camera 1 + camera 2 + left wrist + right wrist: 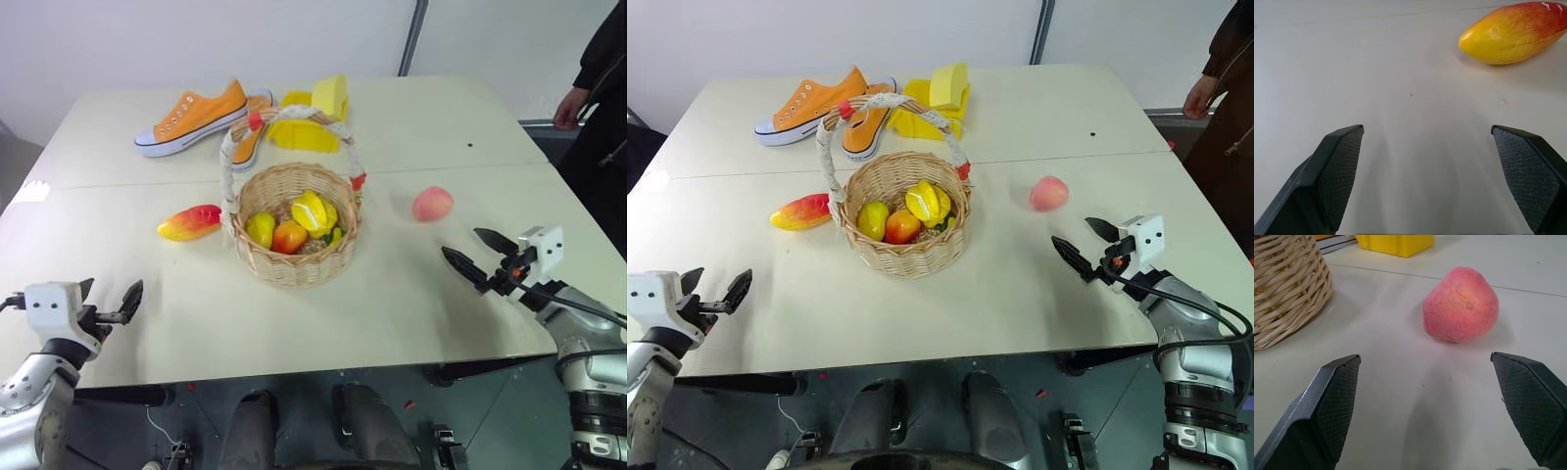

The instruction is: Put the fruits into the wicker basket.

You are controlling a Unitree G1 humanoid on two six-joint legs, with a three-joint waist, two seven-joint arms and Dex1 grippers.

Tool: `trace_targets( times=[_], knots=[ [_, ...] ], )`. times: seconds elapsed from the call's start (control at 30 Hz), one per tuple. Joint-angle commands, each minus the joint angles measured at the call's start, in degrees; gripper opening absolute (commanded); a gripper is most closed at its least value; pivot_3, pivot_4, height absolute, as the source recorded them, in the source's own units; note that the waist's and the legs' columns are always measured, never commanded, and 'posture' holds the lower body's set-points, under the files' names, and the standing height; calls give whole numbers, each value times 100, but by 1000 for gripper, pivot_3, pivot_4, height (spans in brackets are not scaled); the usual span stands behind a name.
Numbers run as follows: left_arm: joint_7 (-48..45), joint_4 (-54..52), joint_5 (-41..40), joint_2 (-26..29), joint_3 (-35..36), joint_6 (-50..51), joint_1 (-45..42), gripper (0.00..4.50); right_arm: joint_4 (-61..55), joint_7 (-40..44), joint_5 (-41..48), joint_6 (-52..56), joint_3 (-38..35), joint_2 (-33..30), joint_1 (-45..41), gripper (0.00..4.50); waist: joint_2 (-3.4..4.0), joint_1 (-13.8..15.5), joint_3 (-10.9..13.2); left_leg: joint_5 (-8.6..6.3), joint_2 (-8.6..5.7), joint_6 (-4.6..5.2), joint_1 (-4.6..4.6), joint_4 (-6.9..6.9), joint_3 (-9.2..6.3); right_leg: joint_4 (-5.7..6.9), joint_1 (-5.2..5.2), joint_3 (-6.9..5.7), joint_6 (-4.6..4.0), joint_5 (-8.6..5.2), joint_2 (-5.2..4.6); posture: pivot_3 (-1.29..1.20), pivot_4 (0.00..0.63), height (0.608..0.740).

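A: Start at the right tool (480, 251). What is it doing?

B: Its two black fingers are spread wide with nothing between them. It hangs over the counter (411, 323), pointed toward the peach (1460, 304), which sits near but apart from it, a little way off the basket's right side.

A: And the left tool (108, 302)?

B: Same: spread wide and empty, low over the near left edge. The mango (1514, 32) lies ahead of it, just beside the wicker basket (294, 257) on the left, possibly touching the weave; the head views don't settle that.

A: How will those two handle?

B: I'd judge both as light, hollow toy pieces, fairly stiff. The peach looks matte and slightly rough, so the pads should bite, but it is round and may roll if nudged; close across its widest middle. The mango is glossy and tapered, so it could squirt out of a pinch near either end. Take it across the thick middle, fingers square to its long axis.

A: And the basket?

B: Upright at the counter's centre, already holding yellow and red-orange pieces (299, 223). Its tall arched handle (284, 122) crosses the opening, so drops should come in beside it.
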Motion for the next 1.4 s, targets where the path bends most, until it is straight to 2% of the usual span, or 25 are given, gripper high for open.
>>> trace_targets(
  times=[0.03,0.23,0.43,0.6,0.73,0.8,0.93,1.1,1.33,1.4],
  knots=[
    [38,-182,-5,-1,97,-28,-16,4500,-229,9,62,-19,-49,-48,-89,4448,0,0,0,0,0,0,0,0,0,0,0,0,0,0,0,0,150,740],
    [-75,-171,-88,69,-11,146,-215,4500,-348,-17,77,17,-63,-41,-56,4448,0,8,0,0,0,0,-1,1,0,0,0,0,0,0,0,0,150,740],
    [-312,-129,-2,608,-198,588,-800,4500,-1193,39,335,468,-89,-195,-10,4448,0,13,0,0,0,0,0,0,-5,2,0,-1,1,0,3,0,150,740],
    [-812,237,413,1508,-818,825,-1579,4500,-2437,217,1235,1509,-189,-587,43,4448,1,20,1,0,-1,0,-1,-1,-3,0,0,-1,1,0,2,0,150,740],
    [-1246,884,826,2003,-1476,733,-2470,4500,-3402,289,2425,2526,-259,-1037,-74,4448,1,25,2,0,-1,0,-3,-2,-3,0,-2,-2,2,0,2,0,150,740],
    [-1485,1187,1049,2159,-1812,617,-2814,4500,-3737,277,2717,2767,-179,-1187,-151,4448,-1,21,1,0,-1,0,-3,-3,-4,-2,-2,-3,2,0,2,0,150,740],
    [-1940,1993,1507,2157,-2564,326,-3723,4500,-4319,-9,2975,3014,313,-1171,-589,4448,-3,9,2,0,-1,0,-4,-2,-3,-2,-3,-3,2,1,2,0,150,740],
    [-2373,2690,1926,2073,-3178,-28,-4356,4500,-4545,-224,3075,3025,594,-1024,-765,4448,-4,18,2,0,-1,0,-12,-2,-3,-5,-7,-4,7,0,1,0,150,740],
    [-2472,3526,2282,1859,-3399,-328,-4849,4500,-4498,-273,2960,2922,754,-943,-887,4448,-5,22,3,0,-1,1,-13,-1,-4,-5,-7,-5,21,8,2,0,150,740],
    [-2432,3650,2347,1793,-3379,-458,-4891,3961,-4474,-289,2890,2863,809,-895,-909,4500,-5,20,3,0,-1,1,-13,0,-4,-4,-7,-5,22,8,2,0,150,740]
  ],
)
